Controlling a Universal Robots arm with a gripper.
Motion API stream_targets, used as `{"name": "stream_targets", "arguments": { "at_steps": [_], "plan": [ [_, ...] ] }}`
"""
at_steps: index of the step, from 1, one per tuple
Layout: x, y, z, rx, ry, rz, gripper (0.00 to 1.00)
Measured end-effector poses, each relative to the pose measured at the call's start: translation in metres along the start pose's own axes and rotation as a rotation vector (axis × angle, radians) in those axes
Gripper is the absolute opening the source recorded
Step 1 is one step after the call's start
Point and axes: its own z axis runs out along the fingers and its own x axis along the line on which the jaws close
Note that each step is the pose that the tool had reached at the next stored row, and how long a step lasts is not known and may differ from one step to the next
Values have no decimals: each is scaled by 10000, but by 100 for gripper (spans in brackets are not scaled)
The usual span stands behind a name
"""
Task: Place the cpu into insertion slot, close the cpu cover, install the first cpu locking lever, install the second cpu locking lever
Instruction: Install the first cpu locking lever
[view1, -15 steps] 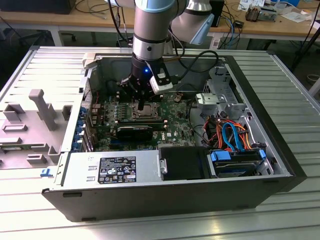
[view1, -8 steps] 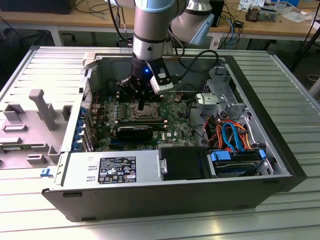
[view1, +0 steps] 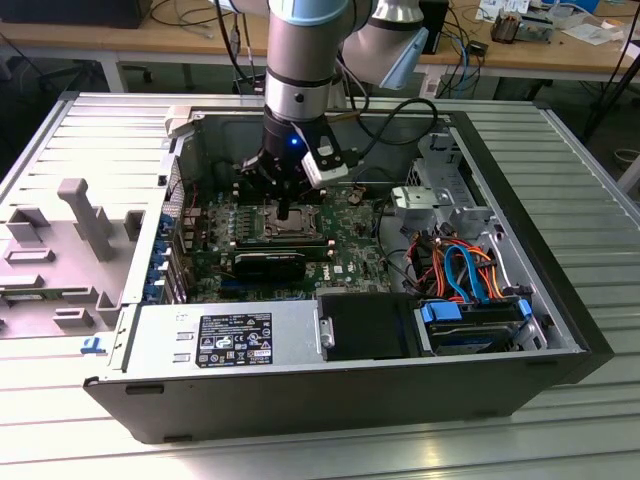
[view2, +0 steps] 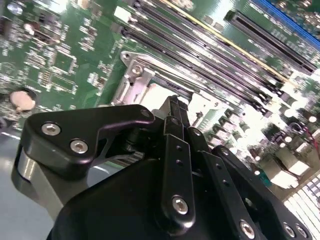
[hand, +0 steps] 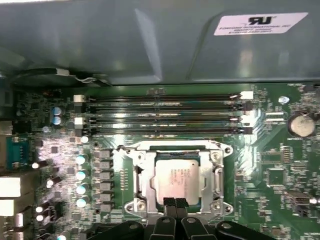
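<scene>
The cpu (hand: 176, 179), a dull silver square, lies in the insertion slot (hand: 172, 150) on the green board. The silvery cpu cover (hand: 136, 176) lies flat around it, and the chip shows through its window. My gripper (hand: 174, 204) hangs just over the socket's near edge, its two black fingertips (hand: 168, 204) pressed together with nothing between them. In the exterior view the gripper (view1: 285, 211) points straight down at the socket (view1: 275, 224) inside the open computer case. In the second wrist view the fingers (view2: 174, 111) reach down to the socket frame (view2: 142, 75).
Long black memory slots (hand: 165, 115) run beside the socket. A black graphics card (view1: 270, 263), a power supply (view1: 225, 335), a drive bay (view1: 470, 325) with orange and blue cables (view1: 455, 265), and the case walls (view1: 555, 240) surround the board. A grey plastic fixture (view1: 85, 215) sits outside the case, at the exterior view's left.
</scene>
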Motion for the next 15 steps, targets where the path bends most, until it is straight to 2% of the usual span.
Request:
{"name": "stream_targets", "arguments": {
  "at_steps": [1, 6, 15],
  "plan": [
    [-1, 1, 5, -8, -400, 14, 11],
    [0, 0, 3, -6, -436, 17, 11],
    [6, -1, -26, 0, -438, 17, 11]
  ]
}}
